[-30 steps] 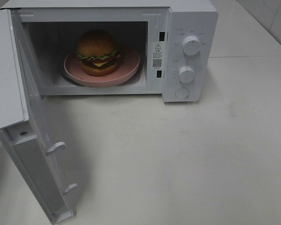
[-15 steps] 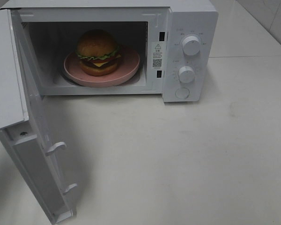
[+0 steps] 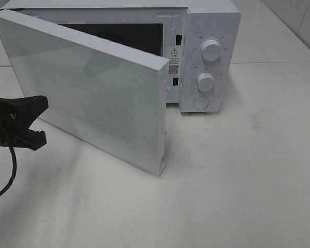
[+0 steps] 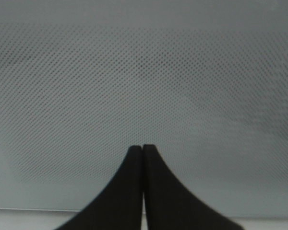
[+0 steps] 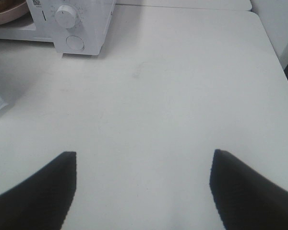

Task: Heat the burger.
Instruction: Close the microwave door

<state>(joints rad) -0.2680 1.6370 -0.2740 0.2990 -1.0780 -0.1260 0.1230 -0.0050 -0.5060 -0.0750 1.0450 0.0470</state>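
Soft, even overhead light leaves the white surface (image 3: 237, 170) bright and nearly washed out in the high view, and the half-swung white microwave door (image 3: 93, 88) casts a diffuse grey shadow beneath it. In the left wrist view that door looks dim and grey, its dot pattern softening toward the edges. The black left gripper (image 4: 143, 149) and black right gripper (image 5: 144, 158) show as blurred, featureless silhouettes.
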